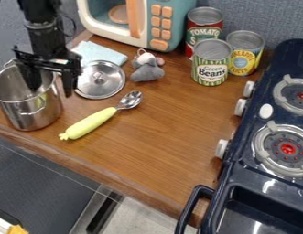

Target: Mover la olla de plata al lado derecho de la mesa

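Silver metal pot (46, 113) upright at left end of brown wooden tabletop (163, 141), close to front edge. Black two-finger pincer (51, 92) open, straddling pot's rim: one finger inside, other outside. Lining-up looks done; grip, carry and set-down on right side left to do (yellow-handled metal spoon (95, 122) lies along likely path).

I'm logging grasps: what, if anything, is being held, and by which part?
Nothing looks held; the open black gripper straddles the silver metal pot at its rim.
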Available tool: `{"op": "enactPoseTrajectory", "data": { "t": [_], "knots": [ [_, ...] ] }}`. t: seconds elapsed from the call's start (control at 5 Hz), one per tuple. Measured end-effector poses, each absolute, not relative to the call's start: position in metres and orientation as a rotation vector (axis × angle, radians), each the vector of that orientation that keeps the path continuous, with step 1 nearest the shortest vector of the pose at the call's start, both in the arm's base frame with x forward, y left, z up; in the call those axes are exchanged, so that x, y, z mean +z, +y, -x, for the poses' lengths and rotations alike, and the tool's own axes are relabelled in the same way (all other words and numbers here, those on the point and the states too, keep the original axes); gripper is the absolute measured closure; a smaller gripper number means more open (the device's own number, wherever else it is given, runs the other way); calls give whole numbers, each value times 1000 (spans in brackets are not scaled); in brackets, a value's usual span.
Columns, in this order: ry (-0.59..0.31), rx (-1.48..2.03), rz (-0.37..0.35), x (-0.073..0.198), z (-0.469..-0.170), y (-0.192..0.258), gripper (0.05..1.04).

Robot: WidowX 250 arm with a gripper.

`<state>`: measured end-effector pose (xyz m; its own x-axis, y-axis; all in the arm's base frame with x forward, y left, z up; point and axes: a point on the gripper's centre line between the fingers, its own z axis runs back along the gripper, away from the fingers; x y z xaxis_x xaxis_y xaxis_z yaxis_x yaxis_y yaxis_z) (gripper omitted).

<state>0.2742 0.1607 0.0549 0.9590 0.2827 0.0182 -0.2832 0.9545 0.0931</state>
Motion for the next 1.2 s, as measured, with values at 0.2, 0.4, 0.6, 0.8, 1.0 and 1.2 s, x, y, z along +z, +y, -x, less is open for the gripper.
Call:
{"op": "enactPoseTrajectory", "data": {
  "t": [0.2,0.4,0.6,0.8,1.0,1.2],
  "knots": [
    [-2,273,-92,50,-275,161,147],
    [-29,256,-81,50,-280,160,443],
    [-33,253,-57,46,-277,157,750],
    [-41,253,-57,48,-277,156,950],
    [-36,244,-51,48,-276,156,1018],
    [-18,226,-29,60,-271,149,1021]
  ]
}}
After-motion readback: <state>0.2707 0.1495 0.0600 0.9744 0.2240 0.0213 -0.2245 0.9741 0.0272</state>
